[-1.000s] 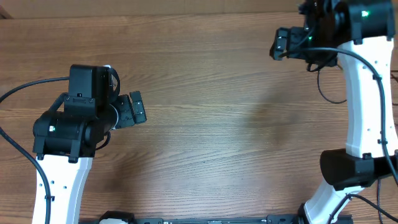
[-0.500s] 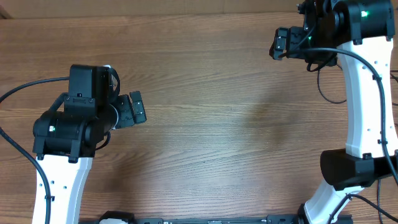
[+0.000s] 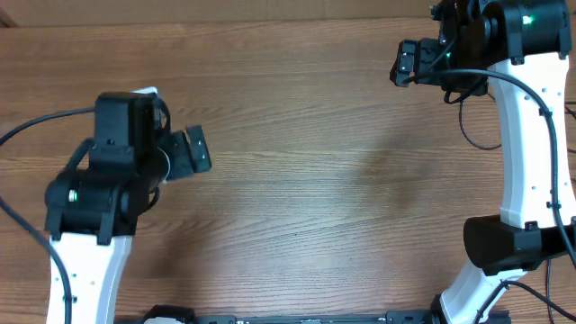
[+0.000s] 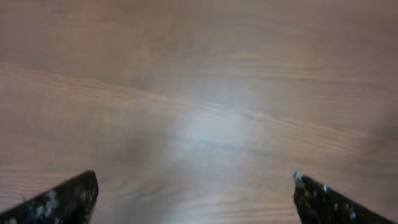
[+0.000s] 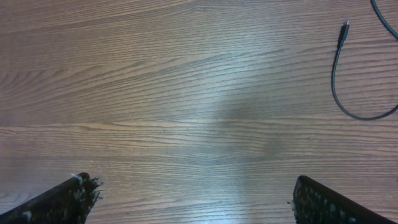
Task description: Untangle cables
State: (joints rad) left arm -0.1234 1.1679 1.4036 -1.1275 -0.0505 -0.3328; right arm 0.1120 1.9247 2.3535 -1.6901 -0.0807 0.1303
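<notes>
My right gripper (image 5: 193,183) stands open, its two black fingertips (image 5: 74,190) far apart at the bottom corners of the wrist view and nothing between them. My left gripper (image 4: 193,186) is open just as wide over bare wood; that view is blurred.

The cable (image 5: 339,81) lies flat on the wood-grain table (image 5: 186,93), near the right edge of my right wrist view, ahead of my right fingertip and well apart from it. It is a thin, plain black cord, far thinner than my fingers. Its small plug (image 5: 344,28) points away from me, toward the top of the view. From the plug the cord runs back toward me, so its long axis follows the way my fingers point. It then bends in a smooth U and leaves by the right edge. A second thin black strand (image 5: 380,11) cuts across the top right corner. I cannot tell whether it belongs to the same cord.
</notes>
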